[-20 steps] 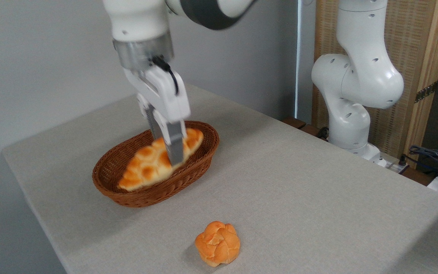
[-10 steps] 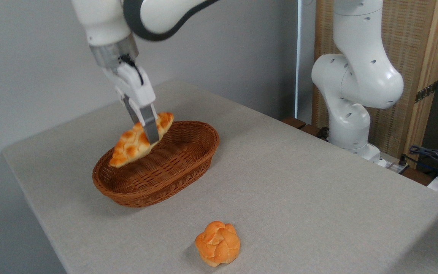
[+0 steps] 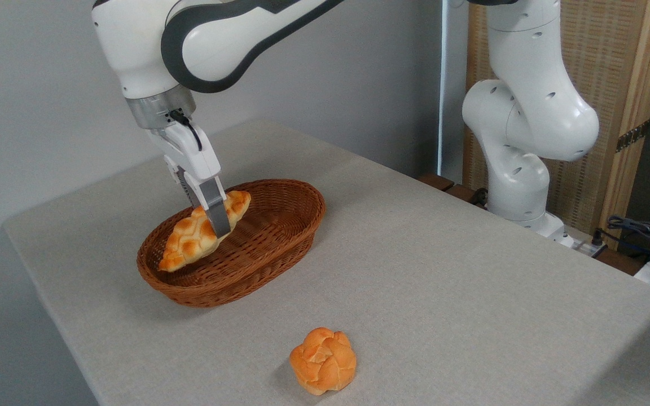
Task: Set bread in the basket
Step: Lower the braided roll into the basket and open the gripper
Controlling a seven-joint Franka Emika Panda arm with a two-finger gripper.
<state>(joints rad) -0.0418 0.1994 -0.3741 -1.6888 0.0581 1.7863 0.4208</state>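
since half a second ago the pincer [image 3: 219, 225] has dropped a little lower and the bread [image 3: 203, 231] with it, so the loaf now hangs further down over the left half of the basket [image 3: 280, 248]; a full second ago the loaf sat deeper toward the basket's middle, nearer its right end. the basket and the small round bun [image 3: 323, 361] lie where they were.

the pincer is opening around the bread, its grey fingers [image 3: 216, 208] still on either side of the loaf near its upper right part. the loaf is tilted, right end high, left pointed end low near the basket's left inner wall; whether that tip touches the wicker cannot be told. the basket stands on the grey bench [image 3: 443, 282], and the bun rests on the bench in front of it, well apart.

no brand, label or writing can be read anywhere, neither on the arm [image 3: 212, 34] nor on the things.

the far finger is mostly hidden behind the near one and the loaf. the arm's upper links are cut off by the top edge. the arm's base [image 3: 519, 186] stands beyond the bench's right edge, its foot partly hidden by the bench. at the right edge some dark cables [image 3: 641, 228] and a grey object are cut off and hard to make out. behind the base stands a woven panel in a wooden frame [image 3: 613, 73].
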